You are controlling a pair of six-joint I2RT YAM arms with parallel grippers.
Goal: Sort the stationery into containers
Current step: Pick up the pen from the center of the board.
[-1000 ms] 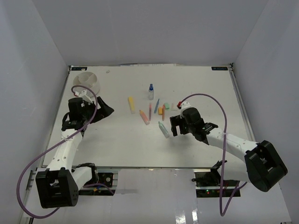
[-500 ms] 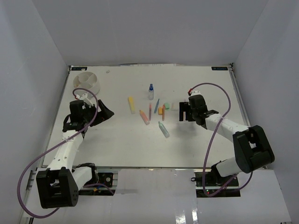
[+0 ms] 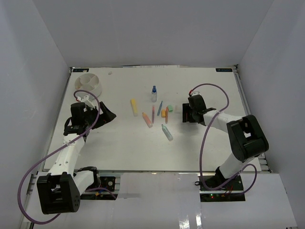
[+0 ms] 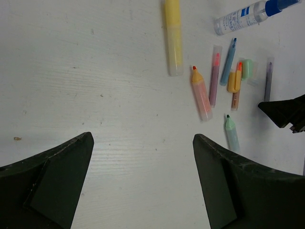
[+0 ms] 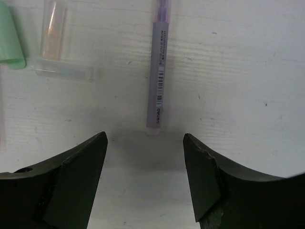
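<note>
The stationery lies mid-table: a yellow marker (image 3: 134,106), a blue-capped bottle (image 3: 154,93), a pink marker (image 3: 147,119), a teal marker (image 3: 167,132) and small erasers (image 3: 163,113). The white divided tub (image 3: 88,84) stands at the far left. My right gripper (image 5: 145,138) is low over the table, open, nothing between its fingers. A purple pen (image 5: 159,71) lies just beyond its tips, pointing away. My left gripper (image 4: 143,138) is wide open over bare table, left of the yellow marker (image 4: 173,38) and pink marker (image 4: 201,93).
A green eraser (image 5: 9,38) and a clear cap-like piece (image 5: 57,43) lie left of the purple pen. White walls close the table on three sides. My right gripper (image 3: 186,114) sits at the right end of the stationery cluster.
My right gripper has swung from beside the teal marker back toward the far right of the cluster, ending at the purple pen, its jaws somewhat narrower. The left arm barely moved.
</note>
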